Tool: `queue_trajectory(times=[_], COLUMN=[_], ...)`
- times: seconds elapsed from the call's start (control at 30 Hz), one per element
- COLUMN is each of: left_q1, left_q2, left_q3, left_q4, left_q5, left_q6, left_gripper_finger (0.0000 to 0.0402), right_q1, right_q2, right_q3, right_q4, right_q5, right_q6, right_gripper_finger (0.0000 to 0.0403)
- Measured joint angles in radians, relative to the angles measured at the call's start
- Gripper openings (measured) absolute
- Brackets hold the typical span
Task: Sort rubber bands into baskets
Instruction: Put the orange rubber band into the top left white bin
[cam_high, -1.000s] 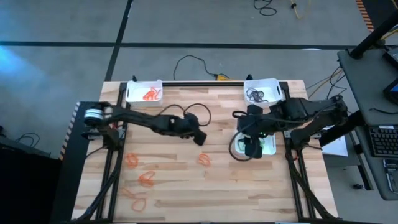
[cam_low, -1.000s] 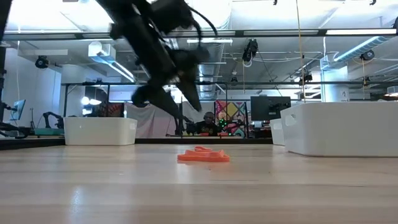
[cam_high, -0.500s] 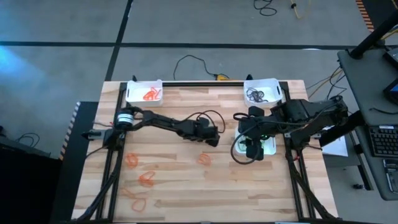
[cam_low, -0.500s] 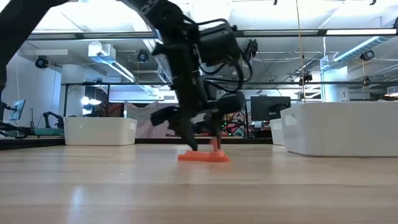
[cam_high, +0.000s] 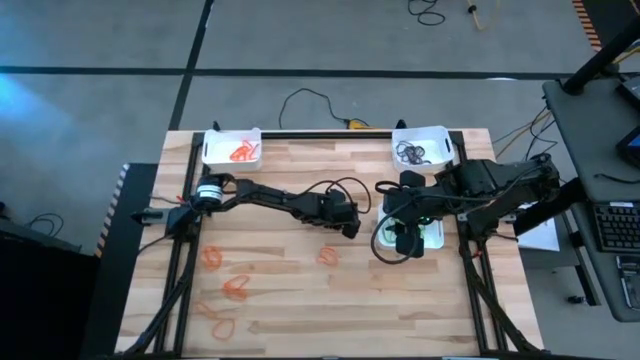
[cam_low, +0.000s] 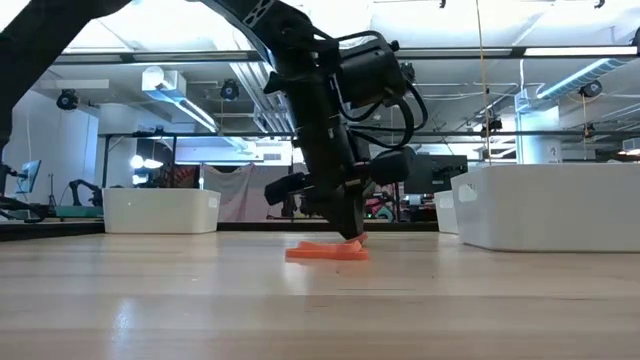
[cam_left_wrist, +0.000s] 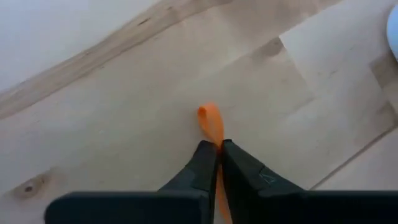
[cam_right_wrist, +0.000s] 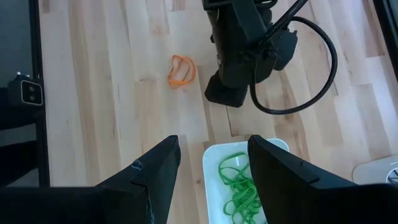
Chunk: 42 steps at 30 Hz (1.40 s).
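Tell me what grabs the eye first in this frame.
The left gripper, stretched to mid-table, has its fingers shut on an orange rubber band lying on the wood. Beside it the right gripper hangs open over a white basket holding green bands. More orange bands are scattered over the table's front-left area.

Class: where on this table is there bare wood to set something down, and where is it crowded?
Bare: between the two far baskets, and the near right corner. Crowded: orange bands near left; both grippers and the green-band basket mid-right.
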Motion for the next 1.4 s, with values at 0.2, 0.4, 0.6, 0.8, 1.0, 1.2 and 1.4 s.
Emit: queue_trajectory(times=[0.2,0.4,0.6,0.8,1.0,1.2,1.4], left_q1=[-0.002,0.038,0.185,0.442,0.679,0.853,0.889], left_q2=[-0.069,-0.254,-0.511,-0.724,-0.815,-0.718,-0.63], left_q3=[-0.006,-0.069,-0.232,-0.458,-0.591,-0.611,-0.6], left_q4=[-0.096,-0.178,-0.239,-0.25,-0.073,-0.003,-0.001], left_q5=[-0.022,-0.115,-0.189,-0.235,-0.183,-0.092,-0.052], left_q6=[0.067,0.147,0.222,0.268,0.407,0.479,0.514], left_gripper_finger=[0.0001,0.0,0.0,0.0,0.0,0.0,0.0001], right_q1=[0.0,-0.011,-0.058,-0.112,-0.175,-0.225,-0.245], right_q2=[0.0,0.0,0.0,0.0,0.0,0.001,0.001], right_q3=[0.0,0.0,0.001,0.005,0.005,0.005,0.005], right_q4=[0.0,0.005,0.041,0.086,0.183,0.237,0.236], right_q5=[0.0,0.0,0.001,0.0,0.0,-0.001,-0.002], right_q6=[-0.002,-0.034,-0.045,-0.054,-0.066,-0.072,-0.053], right_gripper_finger=[0.0185,0.0185,0.0185,0.0185,0.0185,0.0185,0.0185])
